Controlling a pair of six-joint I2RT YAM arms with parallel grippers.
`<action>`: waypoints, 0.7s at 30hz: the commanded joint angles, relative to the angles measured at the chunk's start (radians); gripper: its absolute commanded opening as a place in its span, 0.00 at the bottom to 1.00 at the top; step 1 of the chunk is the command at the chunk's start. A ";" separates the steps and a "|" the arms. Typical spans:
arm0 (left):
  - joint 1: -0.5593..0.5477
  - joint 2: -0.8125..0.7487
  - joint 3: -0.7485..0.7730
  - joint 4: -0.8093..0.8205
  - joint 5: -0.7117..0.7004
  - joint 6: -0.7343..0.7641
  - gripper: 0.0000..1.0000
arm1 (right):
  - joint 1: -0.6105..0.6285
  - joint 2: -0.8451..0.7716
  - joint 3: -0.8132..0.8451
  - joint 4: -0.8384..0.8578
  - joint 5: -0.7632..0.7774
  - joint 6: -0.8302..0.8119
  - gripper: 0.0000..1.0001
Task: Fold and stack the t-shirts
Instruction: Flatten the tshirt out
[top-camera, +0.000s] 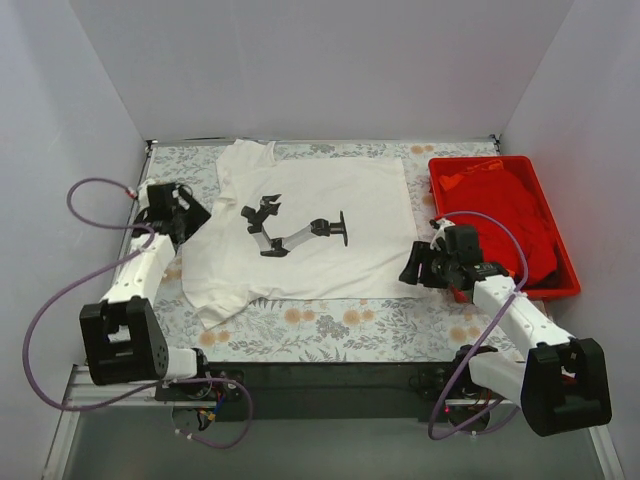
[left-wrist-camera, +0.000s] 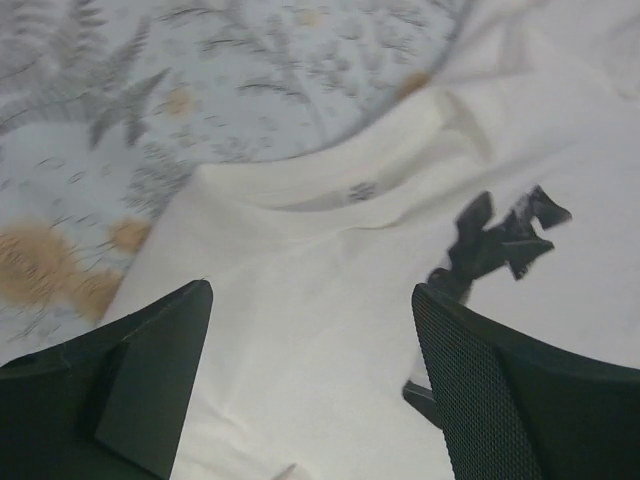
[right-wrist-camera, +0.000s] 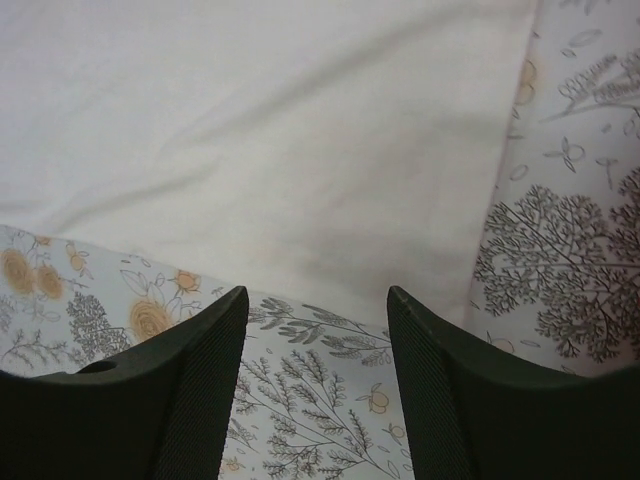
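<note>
The white t-shirt lies spread flat on the tablecloth with its collar to the left, its hem to the right and a black print in the middle. The red t-shirt lies crumpled in the red tray. My left gripper is open and empty, raised over the collar, with white cloth below its jaws. My right gripper is open and empty by the hem's near corner. Its jaws stand over the shirt's edge.
The floral tablecloth covers the table. The red tray stands at the right edge, right beside my right arm. White walls close in the back and both sides. One sleeve lies bunched at the near left.
</note>
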 joint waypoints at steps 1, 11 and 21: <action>-0.178 0.122 0.161 0.069 -0.019 0.132 0.82 | 0.080 0.031 0.092 0.019 0.022 -0.055 0.66; -0.218 0.567 0.535 0.086 -0.085 0.280 0.82 | 0.234 0.160 0.153 0.022 0.116 -0.110 0.72; -0.224 0.782 0.732 0.085 -0.119 0.344 0.79 | 0.252 0.211 0.078 0.030 0.114 -0.113 0.72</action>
